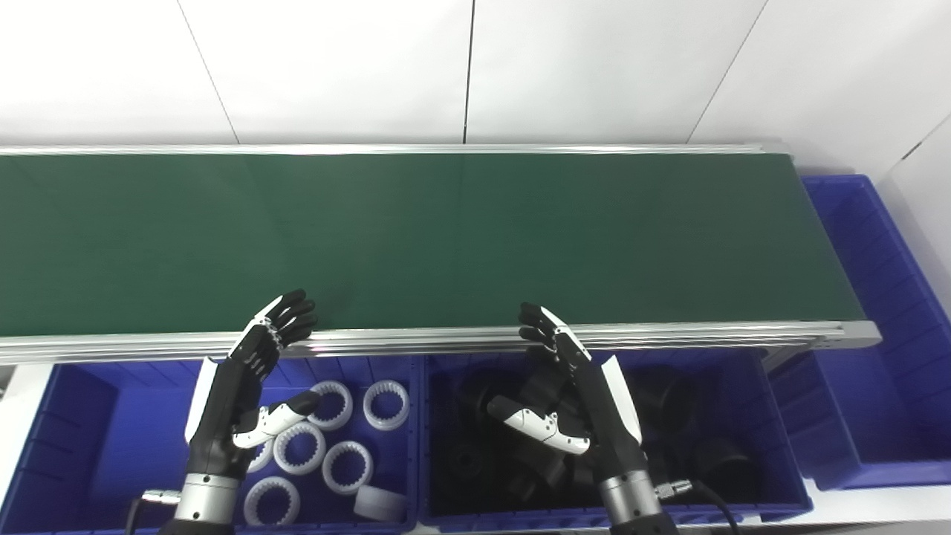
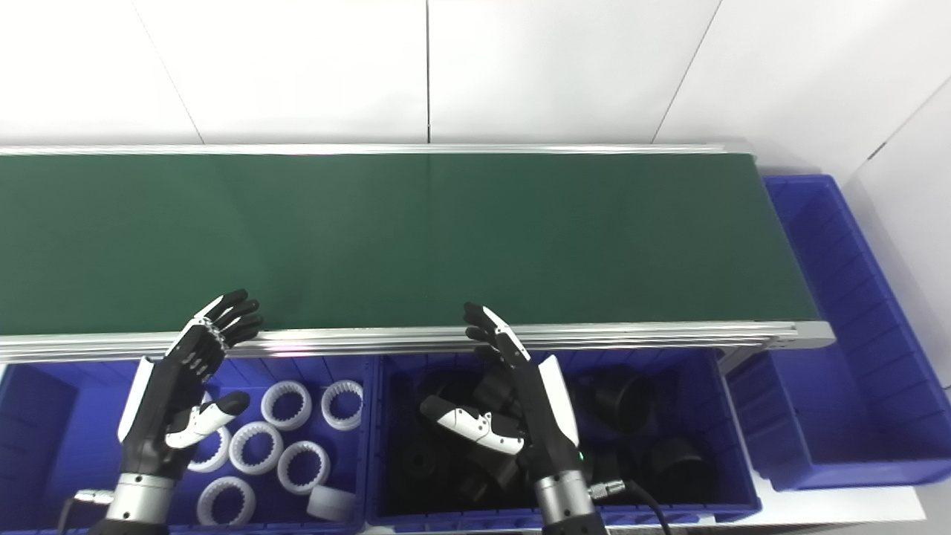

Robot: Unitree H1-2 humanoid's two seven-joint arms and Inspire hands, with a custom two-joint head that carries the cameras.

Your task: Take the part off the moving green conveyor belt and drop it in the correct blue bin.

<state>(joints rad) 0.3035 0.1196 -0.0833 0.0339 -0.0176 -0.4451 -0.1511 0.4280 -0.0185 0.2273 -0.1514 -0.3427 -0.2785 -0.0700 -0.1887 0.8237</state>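
Note:
The green conveyor belt runs across the view and carries no part. My left hand is open and empty, raised over the left blue bin that holds several white toothed rings. My right hand is open and empty over the middle blue bin that holds several black parts. The fingertips of both hands reach up to the belt's near metal rail.
A third blue bin stands past the belt's right end and looks empty. A white wall lies behind the belt. A cable hangs at my right wrist.

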